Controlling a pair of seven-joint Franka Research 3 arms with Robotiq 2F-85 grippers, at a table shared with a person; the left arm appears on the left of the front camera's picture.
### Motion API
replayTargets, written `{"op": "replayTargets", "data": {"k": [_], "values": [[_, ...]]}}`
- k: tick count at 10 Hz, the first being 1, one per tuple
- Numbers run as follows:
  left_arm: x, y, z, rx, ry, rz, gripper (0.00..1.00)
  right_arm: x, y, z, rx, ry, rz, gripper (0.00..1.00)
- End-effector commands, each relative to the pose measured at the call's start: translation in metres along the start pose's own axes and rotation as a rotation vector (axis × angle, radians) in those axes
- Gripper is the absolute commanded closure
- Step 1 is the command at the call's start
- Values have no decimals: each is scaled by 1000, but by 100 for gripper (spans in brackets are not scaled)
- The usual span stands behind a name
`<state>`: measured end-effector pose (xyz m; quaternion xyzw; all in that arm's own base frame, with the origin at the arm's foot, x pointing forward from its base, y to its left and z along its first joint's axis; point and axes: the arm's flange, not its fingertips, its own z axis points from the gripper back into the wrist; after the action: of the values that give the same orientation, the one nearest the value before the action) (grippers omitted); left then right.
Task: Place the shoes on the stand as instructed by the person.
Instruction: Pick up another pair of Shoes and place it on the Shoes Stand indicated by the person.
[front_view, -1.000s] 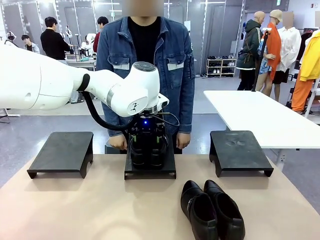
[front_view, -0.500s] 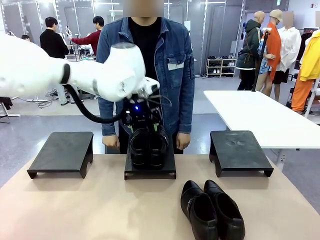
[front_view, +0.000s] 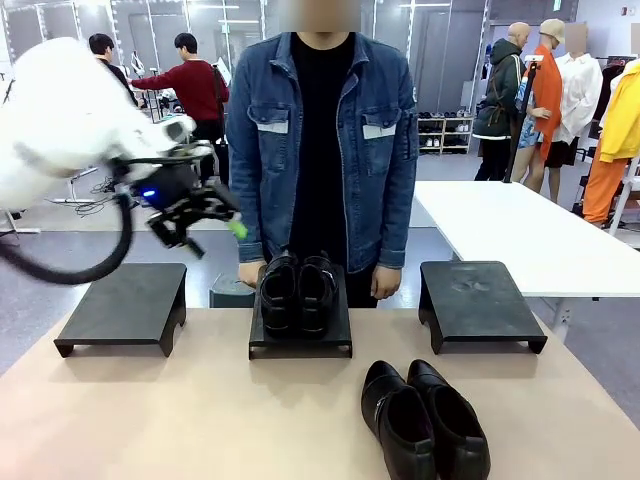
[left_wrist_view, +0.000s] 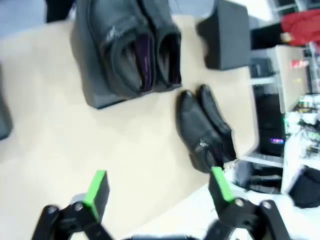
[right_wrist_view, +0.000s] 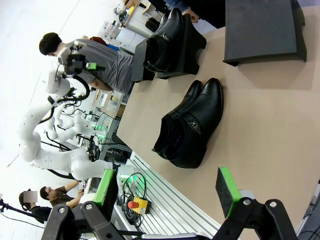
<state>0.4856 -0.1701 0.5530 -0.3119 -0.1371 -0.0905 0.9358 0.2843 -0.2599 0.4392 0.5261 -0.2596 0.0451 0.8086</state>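
Two pairs of shoes are on the scene. One pair (front_view: 292, 292) stands side by side on the middle stand (front_view: 300, 342), just in front of the person (front_view: 330, 140). The other pair (front_view: 425, 420) lies on the table (front_view: 150, 420) near the robot's edge, the two shoes touching, toes pointing toward the person. The left stand (front_view: 125, 305) and the right stand (front_view: 480, 300) are bare.

The left gripper (front_view: 210, 232) hangs in the air above the left stand, jaws apart and holding nothing. The right gripper (right_wrist_view: 165, 192) looks down on the loose pair (right_wrist_view: 187, 127) from well off, its jaws also spread and empty.

The shoes look like stiff, glossy leather, so they should keep their shape under a squeeze, but the polished uppers are likely slippery. They are probably moderately heavy, with most of the weight at the heel. The safest hold seems to be at the ankle openings: one finger inside each shoe, pinching the two inner walls together, so the pair lifts as one. A grip across the smooth toes risks sliding off.
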Motion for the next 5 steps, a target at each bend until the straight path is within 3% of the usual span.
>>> {"op": "replayTargets", "data": {"k": [1,5], "values": [[-45,70,27,-181,11,-2,0,0,1,1,8,-11,7,0],[-139,195,77,-525,-111,-11,0,0,1,1,8,-11,7,0]]}}
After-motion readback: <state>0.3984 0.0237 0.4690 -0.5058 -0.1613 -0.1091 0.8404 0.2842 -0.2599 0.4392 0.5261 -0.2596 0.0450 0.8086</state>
